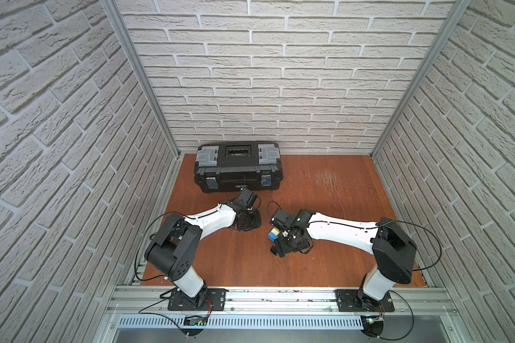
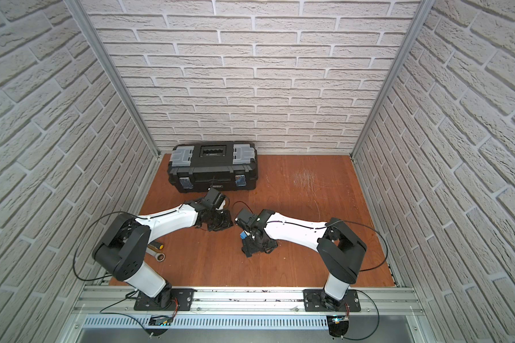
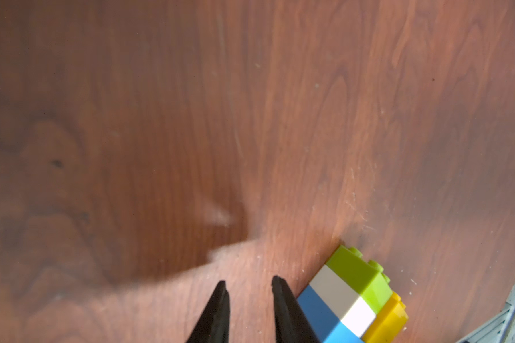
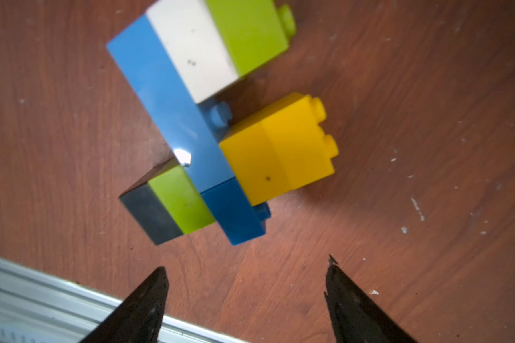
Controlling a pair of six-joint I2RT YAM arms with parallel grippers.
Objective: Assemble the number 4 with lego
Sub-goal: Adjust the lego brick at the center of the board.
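At the near left, by the base of the left arm [image 1: 217, 221], a wrench [image 2: 158, 256] and a tool with a black-and-yellow handle [image 2: 156, 245] lie on the wooden table [image 1: 309, 261]. A black toolbox [image 1: 238, 172] sits shut at the far side, left of centre.

The left gripper [image 3: 249, 285] points down over the middle of the table. Its fingers are slightly apart, with only bare wood between them.

Just to its right the number 4 [image 1: 271, 236] lies flat on the table, between the two grippers and closer to the right one. A long blue brick [image 4: 167, 112] and a small blue brick [image 4: 235, 210] form the bar. A white brick [image 4: 197, 50] topped by a green brick [image 4: 247, 32] and two yellow bricks [image 4: 280, 148] stand off one side. A second green brick [image 4: 180, 199] and a black brick [image 4: 149, 213] stand off the other.

The right gripper [image 4: 246, 267], on the right arm [image 1: 339, 230], hangs beside the figure with its jaws spread wide, holding nothing.
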